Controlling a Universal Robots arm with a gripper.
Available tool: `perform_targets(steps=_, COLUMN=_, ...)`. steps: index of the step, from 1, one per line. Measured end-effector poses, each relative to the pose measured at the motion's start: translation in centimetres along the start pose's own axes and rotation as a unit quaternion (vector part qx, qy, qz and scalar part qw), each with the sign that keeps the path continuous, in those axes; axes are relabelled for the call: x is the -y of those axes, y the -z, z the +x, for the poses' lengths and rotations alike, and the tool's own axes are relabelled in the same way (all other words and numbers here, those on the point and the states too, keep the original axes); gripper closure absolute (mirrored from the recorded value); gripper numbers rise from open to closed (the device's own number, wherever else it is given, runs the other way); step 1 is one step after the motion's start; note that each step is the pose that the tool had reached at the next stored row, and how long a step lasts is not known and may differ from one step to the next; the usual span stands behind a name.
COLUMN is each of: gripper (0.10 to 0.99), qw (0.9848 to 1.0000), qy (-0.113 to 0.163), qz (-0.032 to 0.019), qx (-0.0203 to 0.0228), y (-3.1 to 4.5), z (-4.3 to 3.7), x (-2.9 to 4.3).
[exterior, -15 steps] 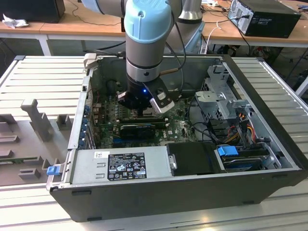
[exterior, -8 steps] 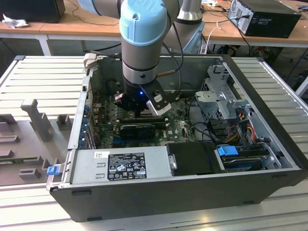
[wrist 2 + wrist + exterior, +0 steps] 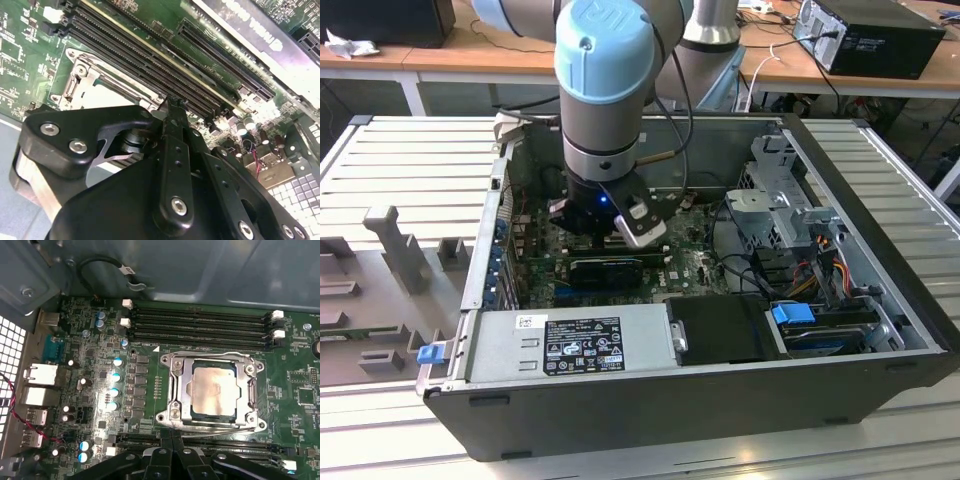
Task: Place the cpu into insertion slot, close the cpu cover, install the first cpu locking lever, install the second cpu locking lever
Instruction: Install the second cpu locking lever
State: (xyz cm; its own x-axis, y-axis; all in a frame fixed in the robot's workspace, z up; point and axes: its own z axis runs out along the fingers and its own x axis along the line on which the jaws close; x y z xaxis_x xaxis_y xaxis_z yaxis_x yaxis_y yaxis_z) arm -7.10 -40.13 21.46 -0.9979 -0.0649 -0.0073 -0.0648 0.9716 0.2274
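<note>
Down inside the open black desktop computer case (image 3: pixel 720 400), the black pincer (image 3: pixel 170 107) hangs over the green motherboard (image 3: pixel 310 365) with its fingers drawn together to a narrow tip, nothing visibly held between them. In the second wrist view that tip sits above the long black memory slots (image 3: pixel 150 65), just beside the socket; whether it touches the board I cannot tell.

Next to it, in the first wrist view, the pale beige-silver square cpu (image 3: pixel 215 390) lies flat in the insertion slot (image 3: pixel 188 411), and the grey metal cpu cover (image 3: pixel 180 375) with its square window is closed down around it. A thin metal locking lever (image 3: pixel 215 429) runs along the socket edge nearest the pincer.

Farther out in the exterior view, a black graphics card (image 3: pixel 605 270) lies on the board below the arm's grey and pale blue wrist (image 3: pixel 605 90), and a grey power supply with a label (image 3: pixel 580 345) fills the near side of the case. The case rests on a bench of pale ribbed metal (image 3: pixel 410 160); wooden desks (image 3: pixel 480 45) stand behind.
</note>
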Motion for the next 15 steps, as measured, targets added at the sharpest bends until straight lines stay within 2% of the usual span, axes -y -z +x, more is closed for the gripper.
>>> perform_targets(steps=3, gripper=0.980, qw=1.0000, qy=-0.001, qz=-0.0047, qx=0.0004, y=-0.15, z=0.05, x=0.12)
perform_targets(steps=9, gripper=0.980, qw=0.9997, qy=-0.001, qz=-0.0225, qx=0.0016, y=-0.85, z=0.14, x=0.35)
perform_targets(steps=14, gripper=0.980, qw=0.9996, qy=-0.001, qz=-0.0294, qx=0.0020, y=-1.30, z=0.15, x=0.46)
perform_targets(steps=15, gripper=0.980, qw=0.9994, qy=0.000, qz=-0.0343, qx=0.0023, y=-1.36, z=0.14, x=0.48)
